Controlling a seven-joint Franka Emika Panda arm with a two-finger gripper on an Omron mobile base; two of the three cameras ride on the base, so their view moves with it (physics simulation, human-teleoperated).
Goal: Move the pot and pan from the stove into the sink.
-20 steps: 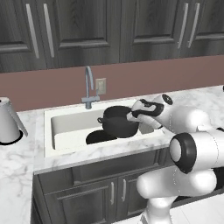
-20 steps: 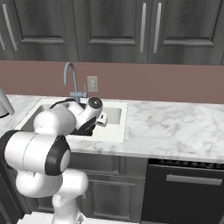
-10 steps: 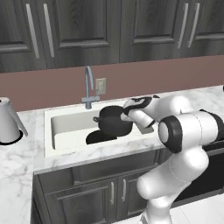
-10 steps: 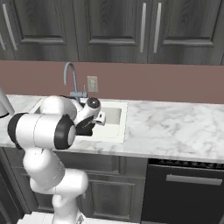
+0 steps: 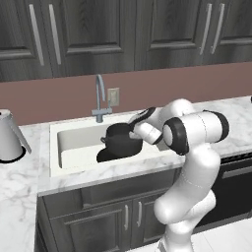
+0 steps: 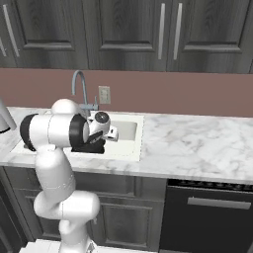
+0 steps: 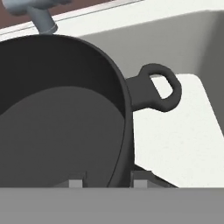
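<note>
In the white sink (image 5: 69, 147) under dark cabinets, the pan (image 5: 109, 154) already lies flat. The gripper (image 7: 107, 180) grasps the pot (image 5: 121, 138) by its rim, one finger inside and one outside; only lowering it and letting go seem left.

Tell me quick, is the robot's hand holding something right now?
Gripper: shut on the pot, one fingertip inside the rim and one outside, with the pot still held up over the sink.
</note>
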